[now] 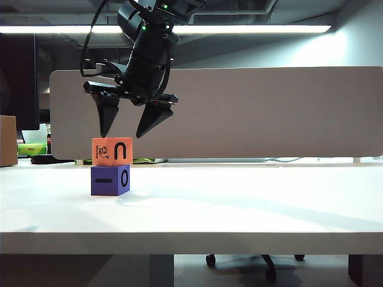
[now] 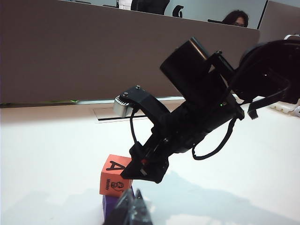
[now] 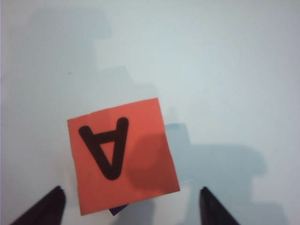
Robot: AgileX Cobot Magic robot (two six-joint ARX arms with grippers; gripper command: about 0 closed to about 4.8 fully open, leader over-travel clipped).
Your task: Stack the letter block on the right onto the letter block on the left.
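Observation:
An orange letter block sits on top of a purple letter block on the white table, left of the middle. My right gripper has reached across and hangs just above the orange block, open, its fingers apart from the block's sides. From the right wrist, the orange block shows an "A" between the spread fingertips of the right gripper, and a sliver of the purple block peeks out beneath. My left gripper is shut and empty, some way from the orange block and purple block.
A grey partition panel runs along the far edge of the table. A cardboard box and a green object stand at the far left. The right arm fills the middle of the left wrist view.

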